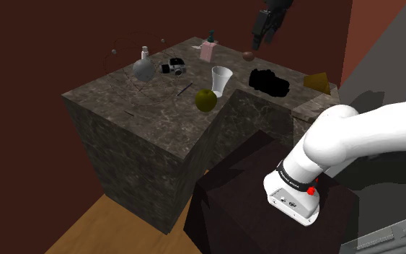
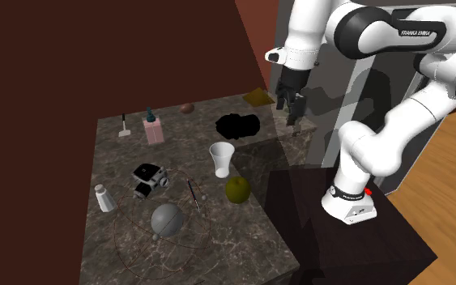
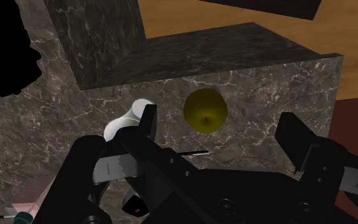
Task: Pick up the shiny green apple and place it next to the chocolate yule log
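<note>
- The dark marbled counter [image 1: 143, 123] is bearing everything, the white cup [image 1: 221, 79] standing upright near its notched edge.
- The dark stand [image 1: 241, 191] is sitting off the counter, lower than the cup, toward the shoulder view's lower right of it.
- The white arm [image 2: 388, 133] is rising from the stand and arching well above the cup.
- The gripper [image 2: 291, 112] is hanging high over the counter, past the log [image 1: 269, 81] from the cup; its fingers [image 3: 149, 124] are standing wide apart, clasping nothing.
- The log, drawn as a flat black shape, is lying near the cup, on the shoulder view's right of it.
- The grey round ball [image 1: 143, 69] is standing well apart from the cup, on the shoulder view's left of it.
- The apple [image 1: 206, 100], dull yellow-green, is resting on the counter just beside the cup, at the shoulder view's lower left of it; in the wrist view it is showing between the fingers but far beneath them, untouched.
- The pink carton [image 1: 208, 51] is standing beyond the cup, toward the counter's far side.
- The small camera [image 1: 174, 68] is lying between the ball and the cup, nearer the ball.
- The yellow wedge [image 1: 316, 81] is lying past the log from the cup.
- The thin pen [image 2: 193, 193] is lying between the cup and the ball.
</note>
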### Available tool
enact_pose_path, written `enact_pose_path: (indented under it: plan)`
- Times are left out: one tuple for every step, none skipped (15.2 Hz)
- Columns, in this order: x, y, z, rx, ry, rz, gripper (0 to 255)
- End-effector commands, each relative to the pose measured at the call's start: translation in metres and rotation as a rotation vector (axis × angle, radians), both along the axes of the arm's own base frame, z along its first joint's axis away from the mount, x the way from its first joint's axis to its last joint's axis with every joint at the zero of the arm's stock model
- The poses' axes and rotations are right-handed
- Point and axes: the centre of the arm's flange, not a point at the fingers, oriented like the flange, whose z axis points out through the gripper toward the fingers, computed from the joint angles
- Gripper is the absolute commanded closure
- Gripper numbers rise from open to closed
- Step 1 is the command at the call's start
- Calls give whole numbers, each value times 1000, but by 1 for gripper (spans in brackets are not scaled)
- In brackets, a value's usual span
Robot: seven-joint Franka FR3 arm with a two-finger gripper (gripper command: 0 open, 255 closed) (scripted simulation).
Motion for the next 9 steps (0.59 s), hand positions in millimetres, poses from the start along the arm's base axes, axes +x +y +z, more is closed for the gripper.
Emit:
enact_pose_path:
  plan:
    - [0,0,0,0,0,0,0]
    - [7,4,-10,-4,-2,-7,0]
    - [14,7,-21,-8,-4,-14,0]
    - [22,11,-31,-12,-7,-21,0]
    - [29,14,-42,-16,-9,-29,0]
    - [37,18,-52,-20,-11,-36,0]
    - [44,21,-63,-24,-13,-43,0]
    - [52,24,-73,-28,-15,-50,0]
    - [59,27,-84,-32,-18,-57,0]
